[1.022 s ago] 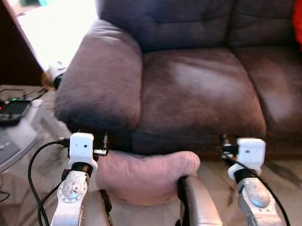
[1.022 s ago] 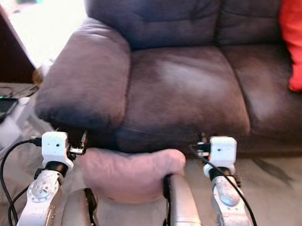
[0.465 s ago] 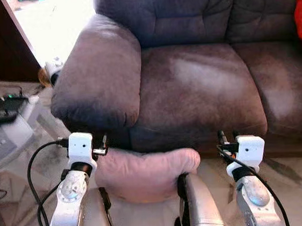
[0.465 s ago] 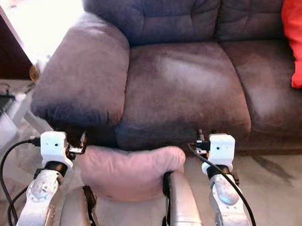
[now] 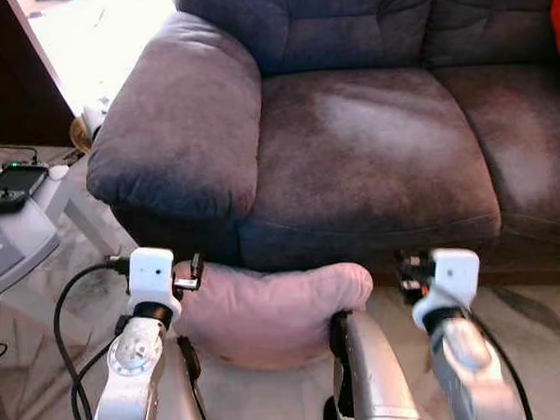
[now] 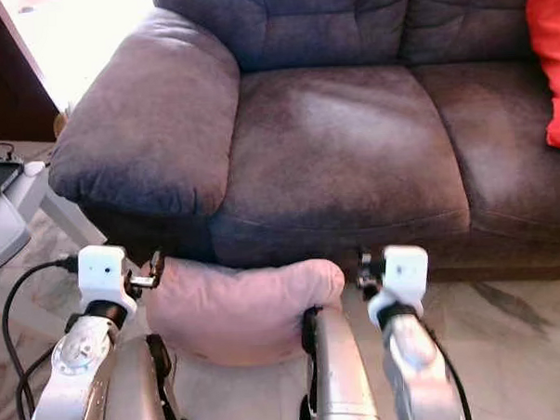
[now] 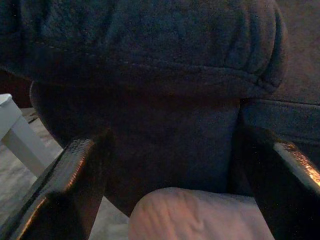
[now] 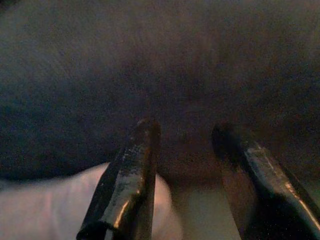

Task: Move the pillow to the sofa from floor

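**A:** Start at the grippers. What are they doing?

**B:** The left gripper [image 7: 175, 165] has its fingers spread wide, one on each side of the wrist view, with the top of the pink pillow [image 5: 266, 308] bulging up between them and the sofa's armrest [image 5: 179, 131] looming ahead. The right gripper [image 8: 192, 175] is also parted, with a plain gap between its two fingers; the pillow's pale corner lies beside one finger, not inside the gap.

**A:** So neither pinches the pillow?

**B:** Not that I can see. It rests on the floor instead: the pillow sits low in front of the robot, between the two silver forearms, with the grippers only reaching toward its two ends. I judge it will be carried by squeezing from both sides, since it is too bulky for the fingers.

**A:** And where is it relative to the sofa?

**B:** Just below the front edge of the seat cushion [image 5: 371, 159], close against the sofa's [image 6: 328, 40] base, on the pale floor [image 6: 518, 339]. The seat is bare, so the lift onto it is not yet done.

**A:** Anything else around?

**B:** A red cushion [image 6: 552, 59] at the sofa's right end, and a white side table [image 5: 21, 235] with dark devices to the left.

**A:** Any writing or brands?

**B:** None legible anywhere.
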{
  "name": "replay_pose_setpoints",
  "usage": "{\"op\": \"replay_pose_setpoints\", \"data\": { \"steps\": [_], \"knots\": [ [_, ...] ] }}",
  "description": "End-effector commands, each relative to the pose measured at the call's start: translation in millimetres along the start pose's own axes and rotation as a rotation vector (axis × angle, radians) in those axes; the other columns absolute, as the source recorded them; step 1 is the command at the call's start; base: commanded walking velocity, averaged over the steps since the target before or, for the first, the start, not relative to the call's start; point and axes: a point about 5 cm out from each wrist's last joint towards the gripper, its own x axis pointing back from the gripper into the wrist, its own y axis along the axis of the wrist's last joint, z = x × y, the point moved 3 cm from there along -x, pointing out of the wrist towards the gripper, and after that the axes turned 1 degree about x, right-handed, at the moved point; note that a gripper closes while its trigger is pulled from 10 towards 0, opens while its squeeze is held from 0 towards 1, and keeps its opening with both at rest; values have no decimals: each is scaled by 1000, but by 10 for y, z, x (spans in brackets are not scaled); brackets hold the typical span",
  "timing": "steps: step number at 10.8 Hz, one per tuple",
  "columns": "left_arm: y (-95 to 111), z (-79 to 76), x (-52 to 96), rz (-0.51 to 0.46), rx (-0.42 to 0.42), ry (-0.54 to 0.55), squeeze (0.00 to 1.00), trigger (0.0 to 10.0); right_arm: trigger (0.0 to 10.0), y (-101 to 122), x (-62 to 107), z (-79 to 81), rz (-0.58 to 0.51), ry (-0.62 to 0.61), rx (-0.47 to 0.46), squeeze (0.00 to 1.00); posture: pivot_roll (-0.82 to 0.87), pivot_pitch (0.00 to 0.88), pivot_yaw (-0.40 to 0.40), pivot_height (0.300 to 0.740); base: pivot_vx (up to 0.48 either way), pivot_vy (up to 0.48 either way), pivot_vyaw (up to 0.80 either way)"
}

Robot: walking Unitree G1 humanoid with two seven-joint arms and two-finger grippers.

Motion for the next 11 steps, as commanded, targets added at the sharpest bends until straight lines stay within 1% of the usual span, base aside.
{"op": "replay_pose_setpoints", "data": {
  "steps": [1,2,3,4,5,6,7,8,10,11],
  "knots": [
    [-30,5,-13,18,-8,-10,0,10000,10000,-113,-24,-26,106,-12,-49,0,8,102,-22,462,0,0,0],
    [-40,0,-17,25,-12,-14,0,10000,10000,-118,-96,66,175,70,-144,1000,10,106,-22,462,0,0,0],
    [-46,-1,-19,29,-13,-15,0,10000,10000,-132,-123,102,210,101,-155,1000,8,110,-22,462,0,0,0],
    [-60,-2,-19,36,-12,-18,0,10000,10000,-140,-218,90,248,100,-146,1000,14,118,-28,462,0,0,0],
    [-61,3,-20,39,-10,-17,0,10000,10000,-158,-249,99,266,116,-136,1000,19,123,-30,462,0,0,0],
    [-64,8,-20,41,-9,-17,0,10000,10000,-177,-265,93,275,116,-148,1000,19,126,-30,462,0,0,0],
    [-72,2,-31,47,-8,-22,0,10000,10000,-246,-284,58,319,98,-151,1000,17,130,-28,462,0,0,0],
    [-71,-10,-48,48,-6,-29,0,10000,10000,-296,-297,68,352,105,-155,1000,21,130,-29,462,0,0,0],
    [-51,-30,-80,42,-1,-36,0,10000,10000,-345,-358,118,372,131,-171,1000,23,130,-26,462,0,0,0],
    [-44,-49,-101,41,-3,-42,0,10000,10000,-358,-406,120,371,120,-167,1000,27,128,-25,462,0,0,0]
  ]
}}
